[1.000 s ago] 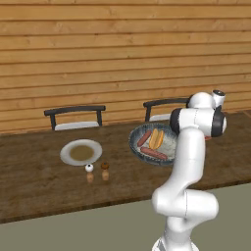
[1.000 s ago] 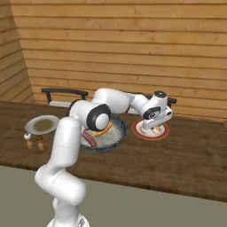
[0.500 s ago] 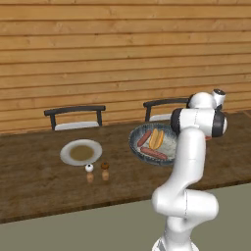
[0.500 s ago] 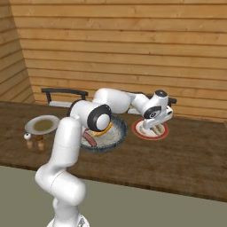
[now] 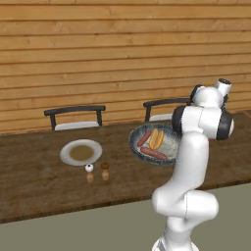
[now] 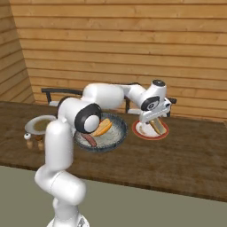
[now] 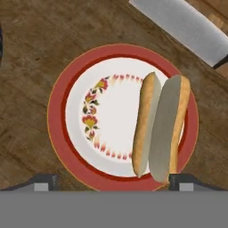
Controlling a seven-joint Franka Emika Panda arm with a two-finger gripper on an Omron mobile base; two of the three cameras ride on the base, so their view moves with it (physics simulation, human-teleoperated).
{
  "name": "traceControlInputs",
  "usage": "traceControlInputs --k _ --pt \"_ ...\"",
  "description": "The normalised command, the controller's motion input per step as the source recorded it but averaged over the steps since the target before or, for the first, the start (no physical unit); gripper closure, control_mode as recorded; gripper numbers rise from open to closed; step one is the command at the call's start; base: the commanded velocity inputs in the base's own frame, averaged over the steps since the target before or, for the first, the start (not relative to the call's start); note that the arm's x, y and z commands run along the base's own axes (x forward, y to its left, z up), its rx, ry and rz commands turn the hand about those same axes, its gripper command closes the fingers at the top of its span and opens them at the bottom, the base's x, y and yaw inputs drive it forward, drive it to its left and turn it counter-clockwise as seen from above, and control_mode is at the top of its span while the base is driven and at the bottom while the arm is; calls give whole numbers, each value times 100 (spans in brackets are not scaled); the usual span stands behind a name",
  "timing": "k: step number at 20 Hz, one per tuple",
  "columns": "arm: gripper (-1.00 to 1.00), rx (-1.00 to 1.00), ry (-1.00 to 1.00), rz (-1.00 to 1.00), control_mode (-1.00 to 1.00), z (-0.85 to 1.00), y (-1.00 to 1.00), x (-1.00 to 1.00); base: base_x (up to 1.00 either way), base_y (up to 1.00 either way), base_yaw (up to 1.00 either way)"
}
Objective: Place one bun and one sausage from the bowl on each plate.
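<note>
We see a split bun lying on the red-rimmed plate, right of its floral pattern. Our gripper hovers above with jaws spread wide, holding nothing. The bowl holds two sausages and a bun. The pale plate nearby holds a brownish sauce or soup. No writing is readable.

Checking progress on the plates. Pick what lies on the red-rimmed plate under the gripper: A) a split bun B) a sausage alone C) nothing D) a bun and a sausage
A: in the hand view the red-rimmed plate carries only a split bun, no sausage beside it.
</note>
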Motion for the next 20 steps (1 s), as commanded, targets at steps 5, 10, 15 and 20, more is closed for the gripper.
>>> traceControlInputs --k 5,10,15,20 --pt "-100 -4 -15 -17 -100 34 100 -65 0 0 0" --pt "-100 5 -32 -26 -100 0 100 -74 0 0 0" --pt "-100 1 -5 -26 -100 69 100 -35 0 0 0" --pt "-100 0 6 -9 -100 55 76 -2 0 0 0"
